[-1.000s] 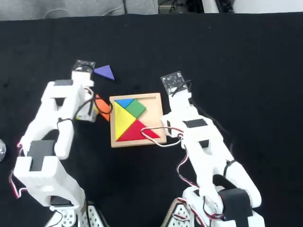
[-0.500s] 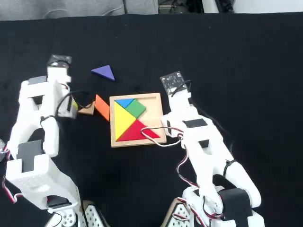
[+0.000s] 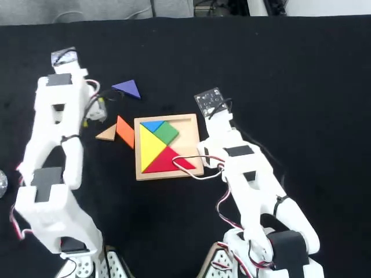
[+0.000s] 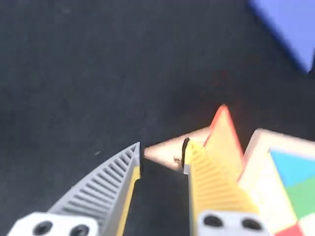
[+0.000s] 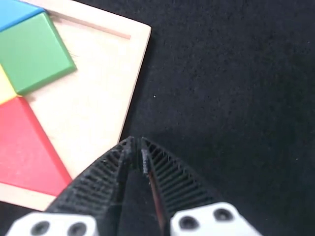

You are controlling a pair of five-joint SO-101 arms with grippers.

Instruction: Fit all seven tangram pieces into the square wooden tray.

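Tray [image 3: 168, 117] lies on the table [image 3: 301, 75], its right side bare. Orange piece [image 3: 124, 131] and tan triangle [image 3: 107, 134] sit just beside its left edge, with the purple triangle [image 3: 127, 88] apart. Left gripper [image 4: 162, 152] hangs with jaws narrowly parted and empty over the tan triangle. Right gripper [image 5: 141, 145], jaws closed and empty, is over the tray's right rim.

One wooden tray [image 3: 189, 139] lies on one table [image 3: 301, 87]. There are seven tangram pieces. Four are inside the tray: blue piece [image 3: 152, 125], green piece [image 3: 167, 133], yellow piece [image 3: 149, 147], red piece [image 3: 168, 159]. Three are outside the tray, off its left edge: purple triangle [image 3: 128, 88], orange piece [image 3: 124, 132], tan triangle [image 3: 107, 134]. Two arms flank the tray: left arm [image 3: 55, 133], right arm [image 3: 246, 174].
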